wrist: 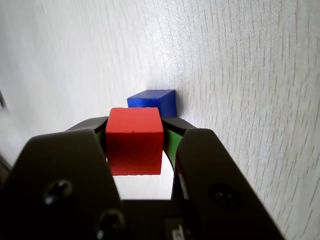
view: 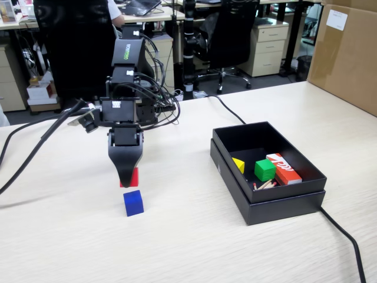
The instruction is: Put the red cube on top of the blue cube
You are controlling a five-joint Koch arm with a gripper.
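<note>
My gripper (view: 128, 181) points down and is shut on the red cube (view: 133, 177), held clear of the table. In the wrist view the red cube (wrist: 134, 141) sits clamped between the two black jaws with green pads. The blue cube (view: 133, 203) stands on the pale wooden table just in front of and below the gripper in the fixed view. In the wrist view the blue cube (wrist: 155, 101) lies just beyond the red one, slightly to the right.
A black open box (view: 277, 200) stands on the right, holding a green cube (view: 264, 170), a yellow piece (view: 238, 164) and a red-and-white box (view: 283, 168). A black cable (view: 347, 239) runs from it. A cardboard box (view: 347, 53) stands at the far right.
</note>
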